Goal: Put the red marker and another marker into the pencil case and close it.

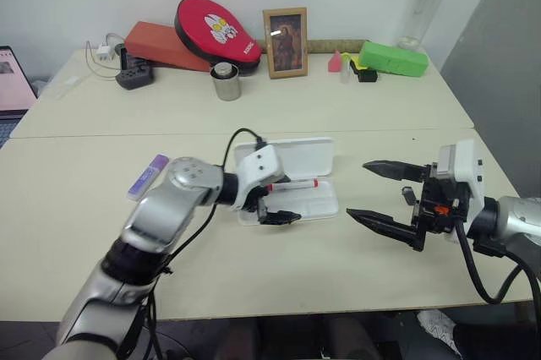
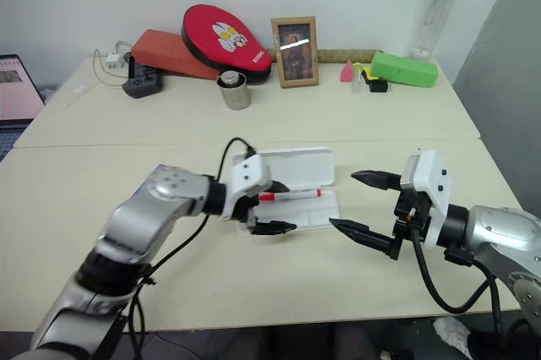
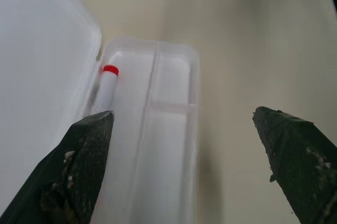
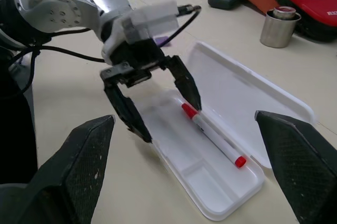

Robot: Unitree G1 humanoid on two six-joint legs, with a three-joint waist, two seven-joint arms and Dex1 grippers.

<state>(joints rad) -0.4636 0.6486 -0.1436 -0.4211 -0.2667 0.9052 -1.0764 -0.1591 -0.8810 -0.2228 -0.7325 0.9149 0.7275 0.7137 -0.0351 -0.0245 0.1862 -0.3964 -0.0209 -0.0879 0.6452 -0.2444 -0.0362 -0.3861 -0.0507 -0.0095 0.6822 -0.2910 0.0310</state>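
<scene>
Two grippers in our head views, both spread wide and holding nothing. Our left gripper hangs over the near-left end of the pencil case, fingers splayed to either side of the tray's end, one finger just beside the red cap of the red marker, no contact we can confirm. We see the case open: lid laid flat on the table on the far side, tray toward us. Red marker lies inside the tray along the hinge-side wall, lengthwise, cap toward our left, red tail end toward our right; in the left wrist view the tail sits against that wall, and a divider splits off a small empty compartment at the tray's right end. Our right gripper hovers over bare table to the right of the case, well clear of it, pointing left toward it, fingers far apart. The other marker, the purple highlighter, lies on the table well to the left of the case, beyond our left forearm, outside the case. Far edge of the table: metal cup, framed picture, red pad, green box, bottle
</scene>
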